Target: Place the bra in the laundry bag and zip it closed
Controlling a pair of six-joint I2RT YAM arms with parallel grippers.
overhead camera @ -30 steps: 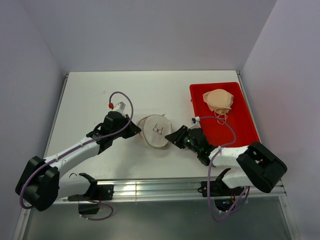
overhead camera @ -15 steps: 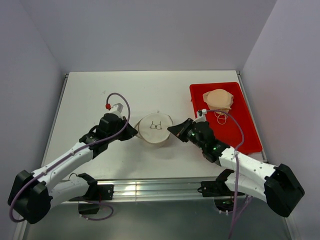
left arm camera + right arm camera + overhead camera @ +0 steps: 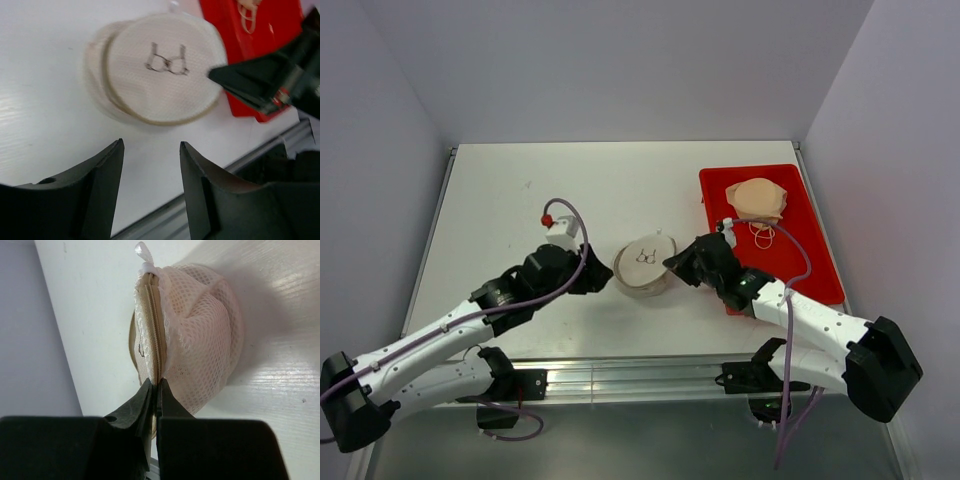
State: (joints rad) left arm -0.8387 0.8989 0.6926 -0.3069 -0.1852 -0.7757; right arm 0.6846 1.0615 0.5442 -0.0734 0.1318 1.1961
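The white mesh laundry bag [image 3: 647,268] is held up by the right jaws near the middle of the white surface [image 3: 520,200], its round face with a small black sketch mark [image 3: 167,60] tipped up toward the overhead camera. The right arm [image 3: 800,315] reaches in from 4 o'clock. The right jaws are pinched together on the bag's tan zipper seam [image 3: 156,330] at the bag's 3 o'clock edge, and a white ribbon loop [image 3: 142,250] shows at the seam's far end. The left arm [image 3: 450,325] comes in from 8 o'clock. The left jaws stand apart with nothing between them, just short of the bag's 9 o'clock side. The bra cannot be picked out on its own; only a pale beige tint shows through the mesh. At 2 o'clock from the bag, a red tray [image 3: 810,250] holds a darker tan bra [image 3: 757,200] at its far end.
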